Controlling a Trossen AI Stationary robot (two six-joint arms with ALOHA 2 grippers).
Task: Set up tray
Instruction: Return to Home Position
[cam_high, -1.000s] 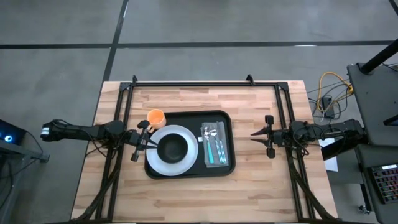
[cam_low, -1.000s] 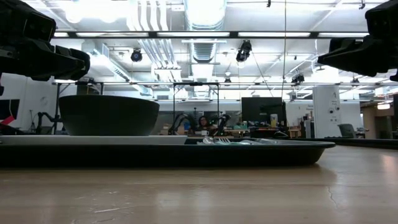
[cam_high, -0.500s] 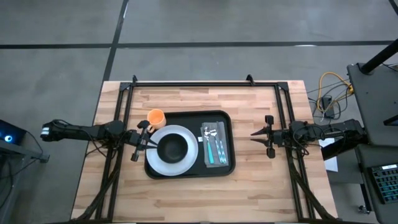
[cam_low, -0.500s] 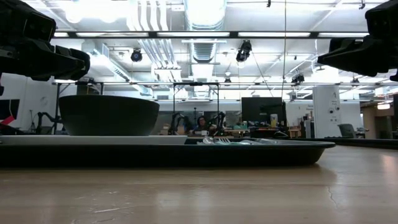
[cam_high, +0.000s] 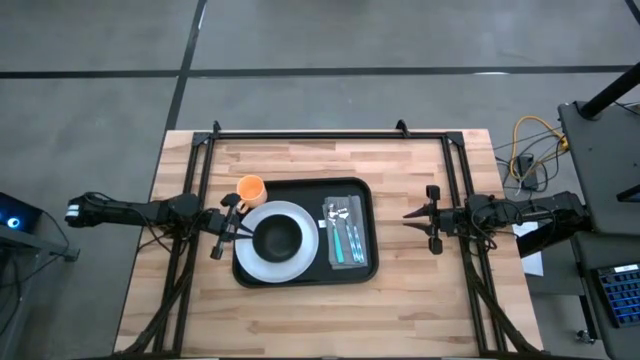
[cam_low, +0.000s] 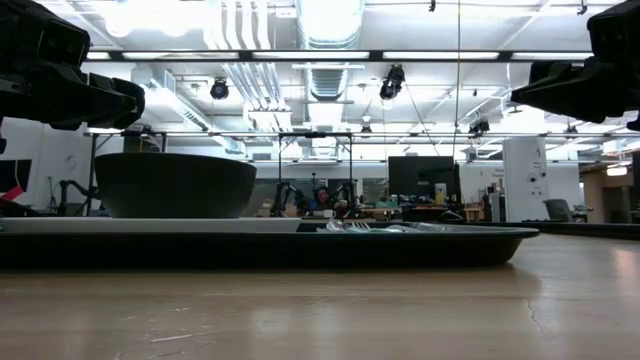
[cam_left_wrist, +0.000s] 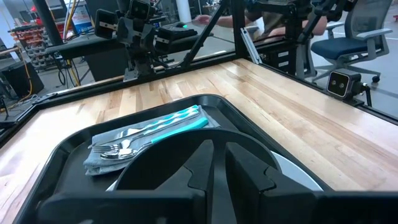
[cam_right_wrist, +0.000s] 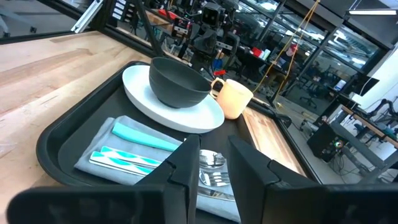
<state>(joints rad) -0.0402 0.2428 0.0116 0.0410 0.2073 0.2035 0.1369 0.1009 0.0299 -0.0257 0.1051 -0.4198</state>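
The black tray (cam_high: 310, 194) lies mid-table. On it sits a white plate (cam_high: 252, 258) carrying a dark bowl (cam_high: 279, 238), and to the right a grey napkin (cam_high: 345, 254) holds teal-handled cutlery (cam_high: 341, 240). An orange cup (cam_high: 250, 188) stands at the tray's far left corner; whether it is on the tray or the table I cannot tell. My left gripper (cam_high: 240, 228) is shut and hovers above the tray's left edge, over the plate's rim (cam_left_wrist: 292, 171). My right gripper (cam_high: 406, 215) is slightly open, in the air right of the tray, pointing at it (cam_right_wrist: 56, 140).
A black frame (cam_high: 330, 133) runs along the table's far edge and down both sides past the arms' bases. Bare wood lies between the tray and my right gripper, and along the near edge (cam_high: 320, 320). Cables and equipment (cam_high: 530, 150) sit off the table's right side.
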